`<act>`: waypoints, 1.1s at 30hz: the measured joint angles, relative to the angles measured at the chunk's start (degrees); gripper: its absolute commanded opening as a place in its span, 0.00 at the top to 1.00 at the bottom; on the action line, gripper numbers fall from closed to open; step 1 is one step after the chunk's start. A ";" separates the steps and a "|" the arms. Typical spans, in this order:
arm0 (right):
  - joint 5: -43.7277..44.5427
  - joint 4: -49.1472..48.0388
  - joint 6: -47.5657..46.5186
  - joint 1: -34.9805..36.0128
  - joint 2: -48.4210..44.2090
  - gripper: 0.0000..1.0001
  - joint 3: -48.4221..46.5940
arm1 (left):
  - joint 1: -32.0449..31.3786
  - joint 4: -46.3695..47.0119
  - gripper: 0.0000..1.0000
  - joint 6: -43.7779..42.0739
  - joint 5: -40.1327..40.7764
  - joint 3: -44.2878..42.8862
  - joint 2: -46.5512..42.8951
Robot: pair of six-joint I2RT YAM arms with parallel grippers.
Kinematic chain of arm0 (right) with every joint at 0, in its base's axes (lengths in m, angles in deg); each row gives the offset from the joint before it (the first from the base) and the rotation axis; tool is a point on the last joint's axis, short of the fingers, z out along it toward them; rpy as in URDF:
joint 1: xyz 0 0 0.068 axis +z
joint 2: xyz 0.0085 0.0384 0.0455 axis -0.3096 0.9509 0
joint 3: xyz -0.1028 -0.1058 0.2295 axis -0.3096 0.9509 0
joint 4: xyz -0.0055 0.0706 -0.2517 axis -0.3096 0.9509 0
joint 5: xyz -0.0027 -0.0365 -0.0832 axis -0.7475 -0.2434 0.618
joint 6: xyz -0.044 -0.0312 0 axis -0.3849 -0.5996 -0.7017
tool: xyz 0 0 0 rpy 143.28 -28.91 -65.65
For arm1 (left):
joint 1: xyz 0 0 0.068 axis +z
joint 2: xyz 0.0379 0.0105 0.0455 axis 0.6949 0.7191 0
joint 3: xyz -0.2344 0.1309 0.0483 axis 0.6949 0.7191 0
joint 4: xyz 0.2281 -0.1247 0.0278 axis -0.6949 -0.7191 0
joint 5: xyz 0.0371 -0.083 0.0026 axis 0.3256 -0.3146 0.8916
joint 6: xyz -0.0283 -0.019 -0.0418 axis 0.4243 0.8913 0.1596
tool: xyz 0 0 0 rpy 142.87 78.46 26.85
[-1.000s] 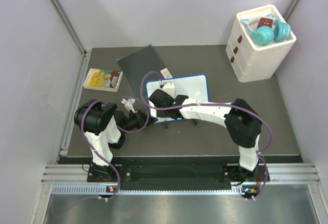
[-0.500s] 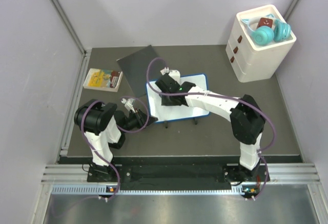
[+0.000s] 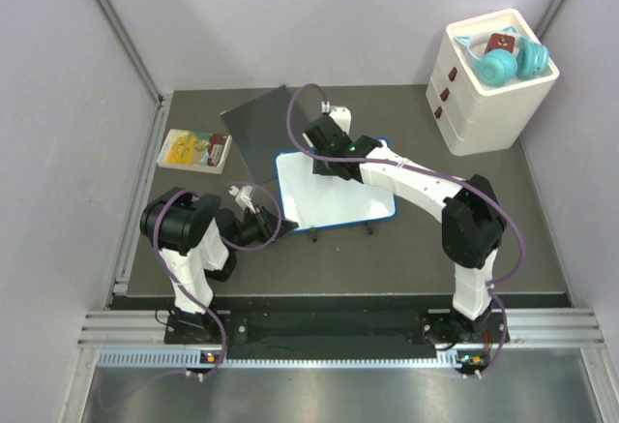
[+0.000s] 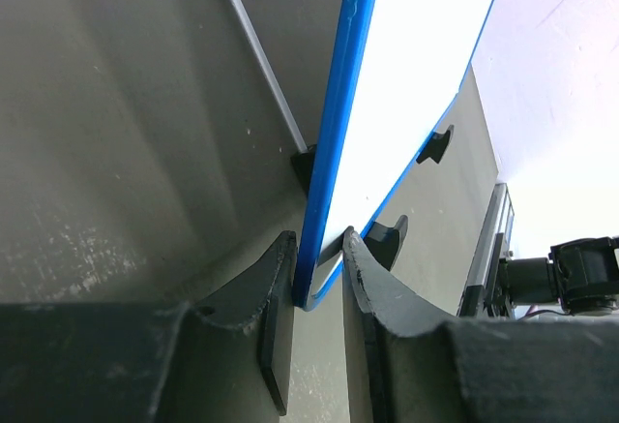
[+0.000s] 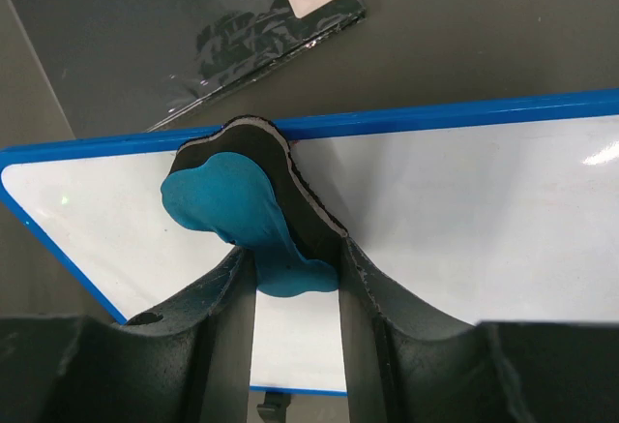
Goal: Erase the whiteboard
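Top external, seemingly clean whiteboard [image 3: 329, 200] on dark tabletop [image 3: 406, 258], pale walls [image 3: 290, 16]

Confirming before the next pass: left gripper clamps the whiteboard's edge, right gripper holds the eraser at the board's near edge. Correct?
No: the eraser in the right gripper sits at the far edge of the whiteboard, as the top view shows. The left gripper does clamp the edge.

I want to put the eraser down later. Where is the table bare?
Bare: the dark table between the dark grey flat sheet and the white plastic drawer box; also the near strip before the blue-framed white whiteboard. Crowded: back left, where the yellow flat packet lies beside the sheet.
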 measured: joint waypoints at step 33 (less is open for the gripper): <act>2.23 -6.03 6.93 4.31 -4.11 1.00 11.43 | -0.42 0.00 1.00 -0.48 0.04 0.00 -0.02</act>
